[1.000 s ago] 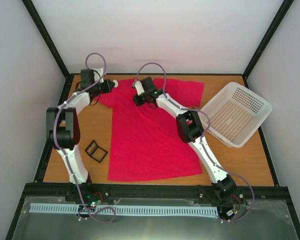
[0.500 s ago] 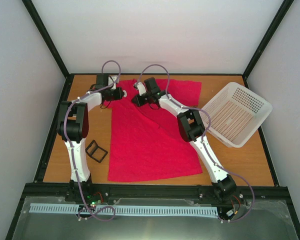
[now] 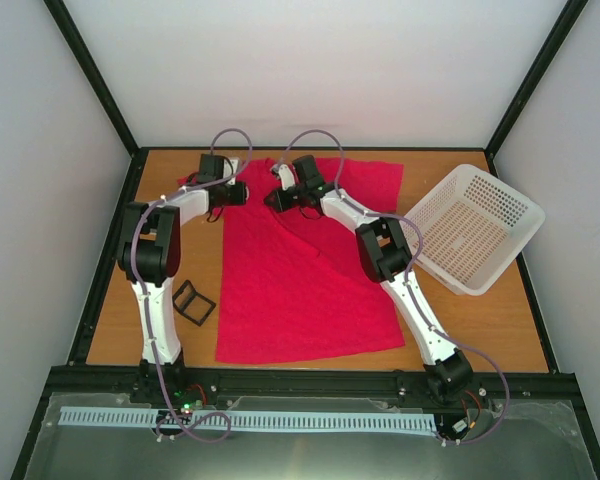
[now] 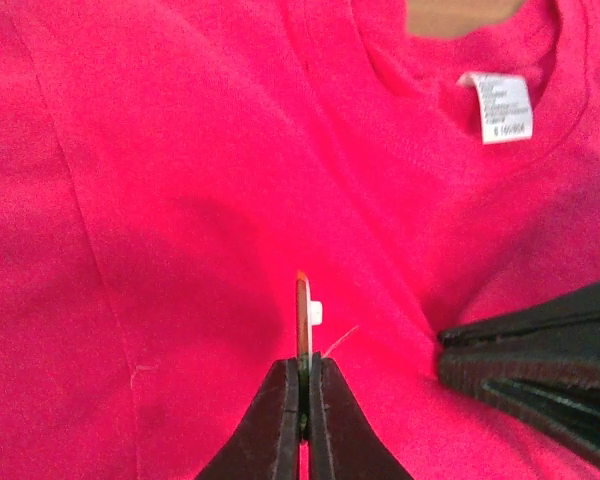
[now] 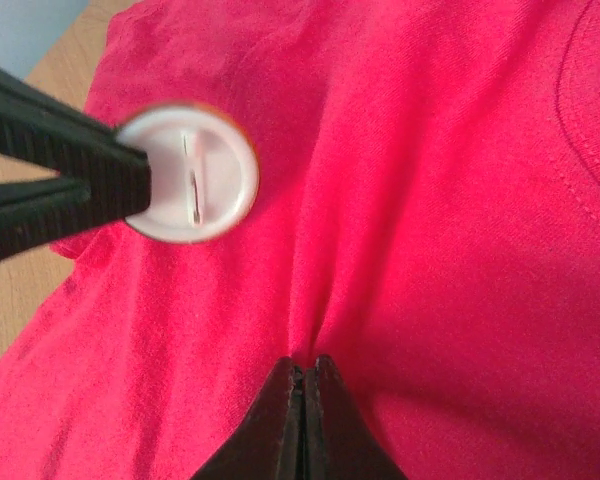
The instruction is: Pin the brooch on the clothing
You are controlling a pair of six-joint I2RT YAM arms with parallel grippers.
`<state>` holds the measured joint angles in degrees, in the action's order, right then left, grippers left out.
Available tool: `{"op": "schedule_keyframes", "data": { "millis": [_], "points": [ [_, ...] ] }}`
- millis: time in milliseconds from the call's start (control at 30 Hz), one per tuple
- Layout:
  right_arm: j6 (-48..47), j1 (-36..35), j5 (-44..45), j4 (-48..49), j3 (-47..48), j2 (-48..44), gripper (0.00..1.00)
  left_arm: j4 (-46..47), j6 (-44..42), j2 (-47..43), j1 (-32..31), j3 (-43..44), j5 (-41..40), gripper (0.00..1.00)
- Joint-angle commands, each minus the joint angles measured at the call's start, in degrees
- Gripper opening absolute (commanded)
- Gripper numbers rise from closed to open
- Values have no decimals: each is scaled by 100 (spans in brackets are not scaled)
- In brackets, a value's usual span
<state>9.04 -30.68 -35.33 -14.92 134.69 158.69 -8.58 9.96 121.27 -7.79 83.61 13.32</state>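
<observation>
The red T-shirt lies flat on the wooden table, its white neck label showing in the left wrist view. My left gripper is shut on the brooch, held edge-on just above the shirt near the collar. In the right wrist view the brooch shows its white back with the pin. My right gripper is shut on a pinched fold of the shirt, close beside the brooch. In the top view both grippers, left and right, meet at the shirt's upper part.
A white perforated basket stands tilted at the right. A small black frame-like case lies on the table left of the shirt. Black rails edge the table on all sides.
My left gripper has moved right from the left sleeve onto the shirt near the collar, toward the right gripper. The shirt's left sleeve still sticks out to the left. The right gripper has barely moved.
</observation>
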Motion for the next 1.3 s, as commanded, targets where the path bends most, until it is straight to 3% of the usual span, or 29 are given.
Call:
{"op": "schedule_keyframes", "data": {
  "millis": [0, 167, 933, 1267],
  "points": [
    [144, 83, -53, 103, -101, -219, 3, 154, -483, -2, -174, -153, -280, 1],
    [328, 155, -220, 305, -97, -172, 3, 473, -748, -91, -296, -418, -362, 1],
    [638, 262, -434, 638, -156, -107, 3, 19, -1492, 285, -746, -46, -1458, 1],
    [706, 258, -570, 745, -118, -49, 2, -29, -1662, 397, -839, 62, -1373, 1]
  ]
}}
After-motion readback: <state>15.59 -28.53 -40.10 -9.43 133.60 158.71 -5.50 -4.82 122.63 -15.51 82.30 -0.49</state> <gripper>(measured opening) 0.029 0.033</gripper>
